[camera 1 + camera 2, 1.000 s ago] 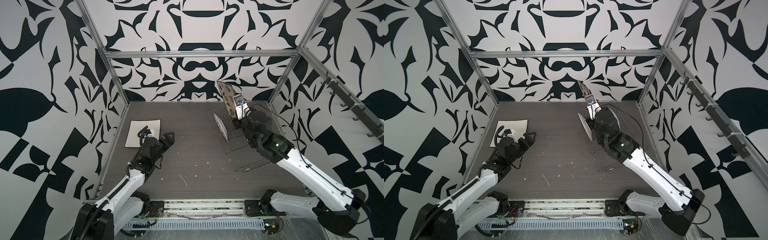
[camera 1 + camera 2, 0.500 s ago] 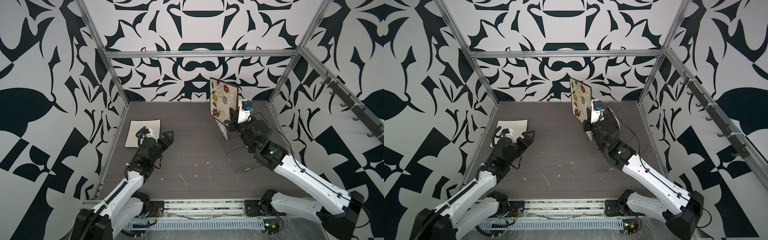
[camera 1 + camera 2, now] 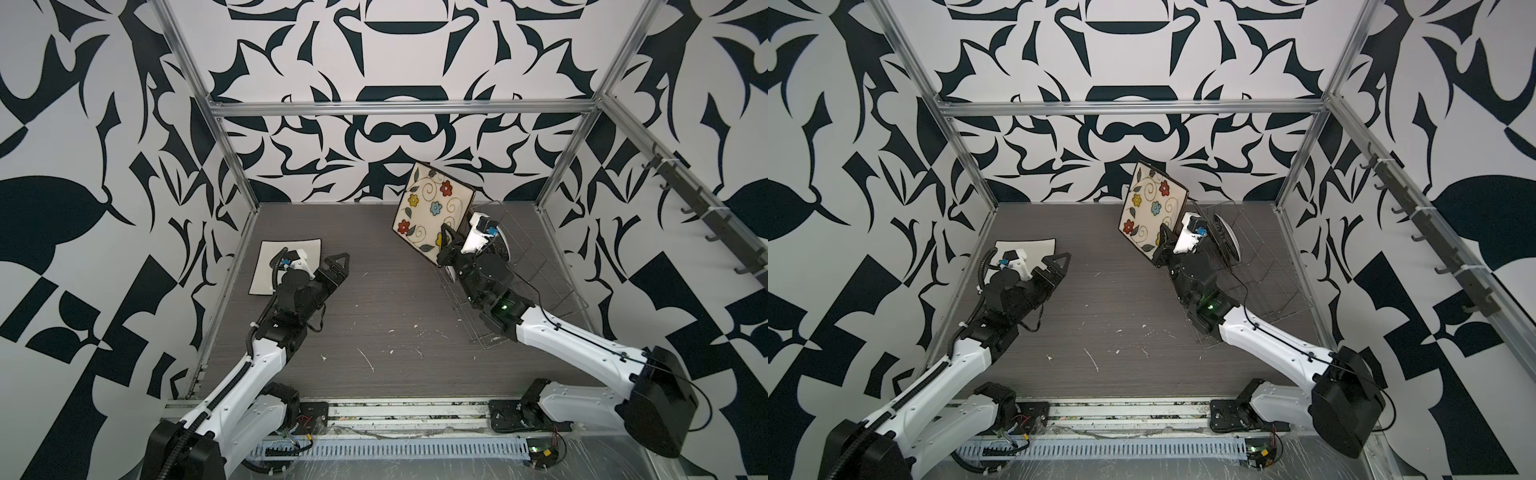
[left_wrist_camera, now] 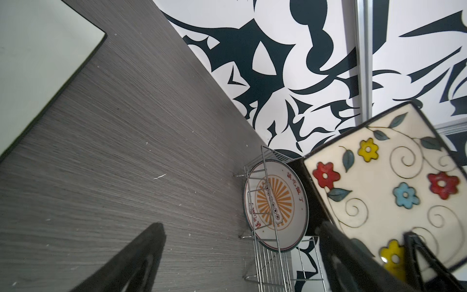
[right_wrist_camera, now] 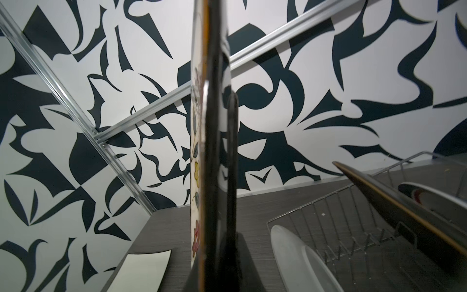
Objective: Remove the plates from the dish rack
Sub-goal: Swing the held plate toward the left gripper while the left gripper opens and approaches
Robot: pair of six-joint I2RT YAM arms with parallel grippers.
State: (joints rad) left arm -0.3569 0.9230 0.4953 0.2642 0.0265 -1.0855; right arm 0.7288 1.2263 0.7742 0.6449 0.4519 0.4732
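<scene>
**Inspector:** What had changed from the earlier views?

**Technician:** Since the earlier views, the flowered plate had turned from edge-on to face-on. It had then tipped onto one corner and drifted toward the middle of the table. It hung clear above the dish rack, touching neither wire nor table.

**Inspector:** How was it held?

**Technician:** The right gripper was clamped narrow on the plate's lower edge. One finger lay across the painted face and the other sat behind the dark back. The right wrist view showed the plate edge-on between the jaws. An edge grip was the likely choice, since plates standing among the tines offered only their rims.

**Inspector:** And the other tool?

**Technician:** The left gripper stood spread to its widest and held nothing. It was well above the table, just beside the white square plate, which lay flat by the left wall. Its jaws had widened slightly and faced the flowered plate, probably to receive it.

**Inspector:** What was left in the rack?

**Technician:** A round plate with an orange sunburst stood at the end facing the left arm. A black plate leaned behind it, and a dark-rimmed round plate stood beyond that.
</scene>
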